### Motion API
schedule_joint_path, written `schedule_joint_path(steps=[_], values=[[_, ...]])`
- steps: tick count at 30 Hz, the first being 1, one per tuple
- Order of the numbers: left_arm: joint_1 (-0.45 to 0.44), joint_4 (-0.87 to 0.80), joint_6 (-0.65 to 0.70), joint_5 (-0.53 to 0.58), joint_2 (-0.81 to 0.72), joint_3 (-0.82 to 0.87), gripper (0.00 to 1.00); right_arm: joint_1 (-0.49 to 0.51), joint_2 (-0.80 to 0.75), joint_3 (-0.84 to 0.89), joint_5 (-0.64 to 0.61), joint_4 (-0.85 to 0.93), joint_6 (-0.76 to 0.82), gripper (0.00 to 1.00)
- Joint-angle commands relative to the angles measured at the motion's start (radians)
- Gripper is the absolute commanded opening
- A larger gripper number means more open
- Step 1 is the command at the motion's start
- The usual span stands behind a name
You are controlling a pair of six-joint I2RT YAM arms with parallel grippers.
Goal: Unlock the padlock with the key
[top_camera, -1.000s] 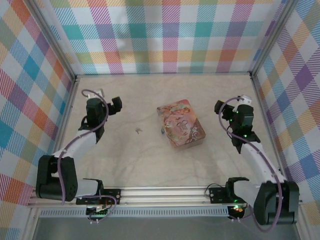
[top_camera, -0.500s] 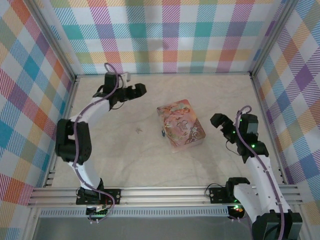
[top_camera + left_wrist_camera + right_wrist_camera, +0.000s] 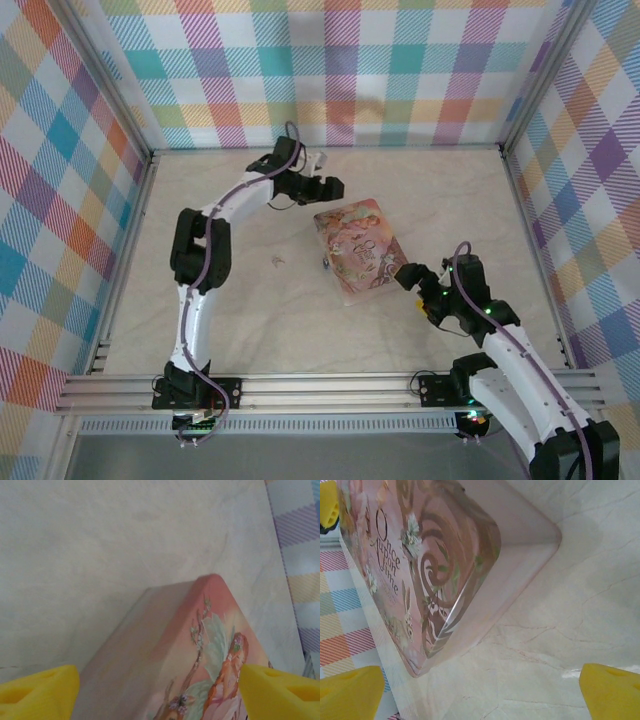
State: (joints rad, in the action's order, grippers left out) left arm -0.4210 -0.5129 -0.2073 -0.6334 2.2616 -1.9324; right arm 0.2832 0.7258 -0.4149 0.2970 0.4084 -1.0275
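The padlock (image 3: 325,264) is a tiny dark speck lying against the left edge of the pink tin (image 3: 362,247). The key (image 3: 276,261) is a small pale piece on the table, left of the padlock. My left gripper (image 3: 333,188) hangs over the tin's far corner (image 3: 200,580). It is open, and its yellow fingertips (image 3: 40,690) stand wide on either side of the tin (image 3: 165,645) without touching it. My right gripper (image 3: 408,275) is open by the tin's near right corner (image 3: 435,555), with only bare table between its fingertips (image 3: 610,690).
The pink tin with a floral lid sits at the middle of the table. Metal frame posts and plaid walls (image 3: 340,70) close in the left, far and right sides. An aluminium rail (image 3: 330,385) runs along the near edge.
My left arm has swung from the table's left side across to the tin's far corner. My right arm has come down from the right side to the tin's near right corner.
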Motion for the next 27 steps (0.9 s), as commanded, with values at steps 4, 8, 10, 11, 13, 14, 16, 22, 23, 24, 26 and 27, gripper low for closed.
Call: schedule_joint_path(steps=[4, 8, 10, 11, 13, 14, 16, 22, 23, 24, 26, 27], values=[[-0.03, -0.096, 0.048, -0.067, -0.011, -0.003, 0.82, 0.033, 0.083, 0.019, 0.024, -0.143, -0.069, 1.0], [-0.047, -0.055, 0.05, -0.061, -0.083, 0.107, 0.81, 0.033, 0.167, -0.005, 0.033, -0.219, -0.062, 1.0], [-0.051, -0.025, 0.044, -0.055, -0.125, 0.171, 0.8, 0.034, 0.215, -0.027, 0.038, -0.248, -0.058, 1.0], [-0.052, -0.009, 0.041, -0.053, -0.149, 0.206, 0.8, 0.033, 0.241, -0.039, 0.04, -0.265, -0.054, 0.99], [-0.052, 0.013, 0.037, -0.043, -0.191, 0.265, 0.8, 0.034, 0.284, -0.055, 0.04, -0.295, -0.051, 0.97], [-0.052, 0.022, 0.036, -0.036, -0.213, 0.295, 0.8, 0.035, 0.311, -0.064, 0.04, -0.309, -0.047, 0.95], [-0.051, 0.046, 0.03, -0.029, -0.253, 0.354, 0.79, 0.035, 0.364, -0.096, 0.043, -0.324, -0.031, 0.91], [-0.051, 0.14, -0.01, 0.0, -0.382, 0.544, 0.78, 0.034, 0.522, -0.219, 0.055, -0.337, 0.031, 0.83], [-0.051, 0.156, -0.021, 0.009, -0.404, 0.574, 0.78, 0.034, 0.549, -0.246, 0.055, -0.333, 0.047, 0.83], [-0.051, 0.168, -0.029, 0.017, -0.422, 0.598, 0.78, 0.035, 0.575, -0.269, 0.054, -0.329, 0.06, 0.83], [-0.051, 0.192, -0.049, 0.034, -0.455, 0.652, 0.78, 0.035, 0.643, -0.33, 0.057, -0.311, 0.095, 0.81], [-0.051, 0.203, -0.058, 0.04, -0.467, 0.672, 0.77, 0.035, 0.674, -0.36, 0.062, -0.305, 0.112, 0.81]])
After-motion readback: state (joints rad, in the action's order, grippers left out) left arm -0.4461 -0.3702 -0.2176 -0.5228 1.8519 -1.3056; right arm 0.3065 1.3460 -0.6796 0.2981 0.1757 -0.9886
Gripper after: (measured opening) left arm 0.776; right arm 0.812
